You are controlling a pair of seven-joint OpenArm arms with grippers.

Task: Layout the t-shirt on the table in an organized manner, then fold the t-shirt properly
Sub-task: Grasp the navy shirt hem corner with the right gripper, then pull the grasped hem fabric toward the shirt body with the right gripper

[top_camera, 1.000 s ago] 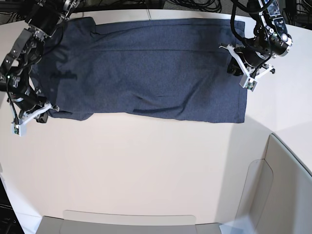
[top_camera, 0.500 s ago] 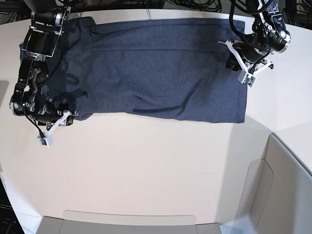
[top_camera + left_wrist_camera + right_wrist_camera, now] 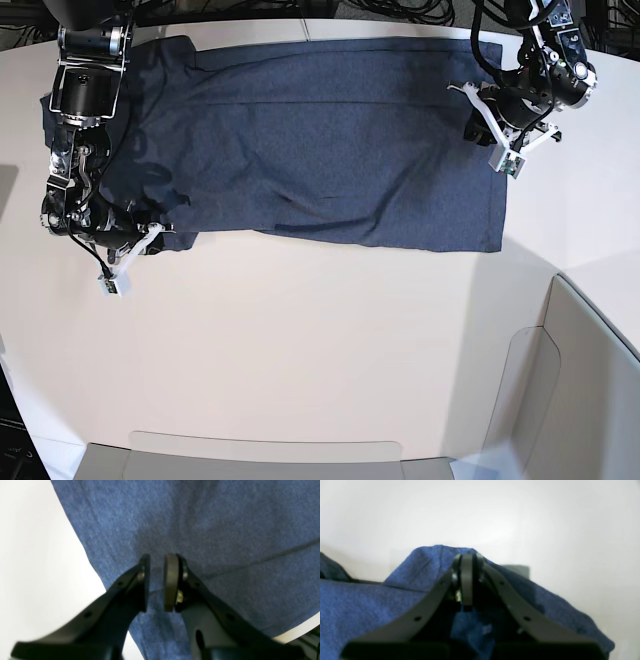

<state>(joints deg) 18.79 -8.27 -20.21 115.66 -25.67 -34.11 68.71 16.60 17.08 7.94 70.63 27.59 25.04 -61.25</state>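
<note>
Base view: the right hand, pinching the t-shirt corner, has dragged it inward across the surface; the left hand, slightly spread, hovers above cloth.

My table is pale and smooth, its near half bare. The shirt lies spread across the far part, running from left to right, mostly flat with a few creases and its left end rumpled.
</note>
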